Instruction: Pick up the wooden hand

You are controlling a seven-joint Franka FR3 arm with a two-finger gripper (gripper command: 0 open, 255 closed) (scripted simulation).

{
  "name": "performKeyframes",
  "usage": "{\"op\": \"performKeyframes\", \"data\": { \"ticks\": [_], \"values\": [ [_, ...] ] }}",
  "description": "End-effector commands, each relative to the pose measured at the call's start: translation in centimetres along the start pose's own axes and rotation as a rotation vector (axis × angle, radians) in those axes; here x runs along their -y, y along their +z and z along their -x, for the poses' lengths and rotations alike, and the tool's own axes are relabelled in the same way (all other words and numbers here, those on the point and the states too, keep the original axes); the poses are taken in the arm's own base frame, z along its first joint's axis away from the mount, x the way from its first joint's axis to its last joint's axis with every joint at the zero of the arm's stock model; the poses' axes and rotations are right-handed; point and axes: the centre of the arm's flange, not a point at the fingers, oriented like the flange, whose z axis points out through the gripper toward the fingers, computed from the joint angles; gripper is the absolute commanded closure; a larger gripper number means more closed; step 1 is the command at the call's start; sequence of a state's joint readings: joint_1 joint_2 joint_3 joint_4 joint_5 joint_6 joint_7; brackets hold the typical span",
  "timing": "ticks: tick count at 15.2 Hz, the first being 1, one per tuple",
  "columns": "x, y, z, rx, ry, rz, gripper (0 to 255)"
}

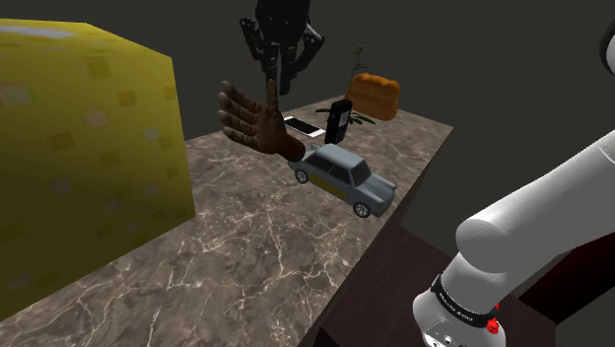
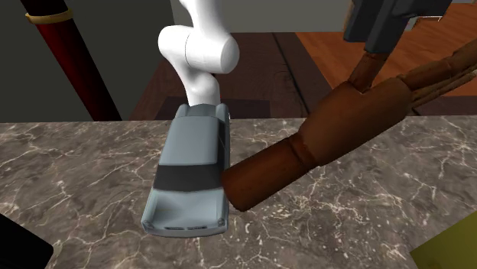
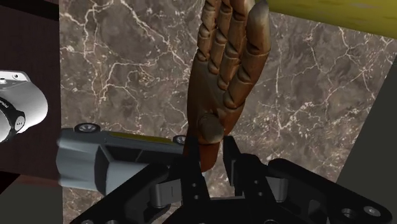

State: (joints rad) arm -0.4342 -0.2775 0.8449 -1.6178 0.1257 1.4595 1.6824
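The wooden hand is dark brown and jointed, with its fingers spread toward the yellow block and its wrist stump pointing down at the toy car. My black gripper comes from above and is shut on its thumb. In the second exterior view the wooden hand hangs tilted, its wrist end low beside the car, with the gripper above it. In the wrist view my gripper clasps the thumb, and the palm and digits of the wooden hand stretch away over the marble counter.
A grey-blue toy car stands on the counter just beside the wrist end. A big yellow block fills the shoulder view's left. At the far end lie a white phone, a black upright object and an orange item.
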Motion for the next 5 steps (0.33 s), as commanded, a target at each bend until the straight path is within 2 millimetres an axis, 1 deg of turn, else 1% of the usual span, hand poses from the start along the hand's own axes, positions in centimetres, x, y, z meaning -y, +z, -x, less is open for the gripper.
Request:
{"op": "performKeyframes", "data": {
  "ticks": [1, 3, 5],
  "values": [
    [0.0, -1.0, -0.1, 0.000, 0.000, 0.000, 255],
    [0.0, -2.1, -0.2, 0.000, 0.000, 0.000, 255],
    [0.0, -2.2, -0.2, 0.000, 0.000, 0.000, 255]
  ]
}}
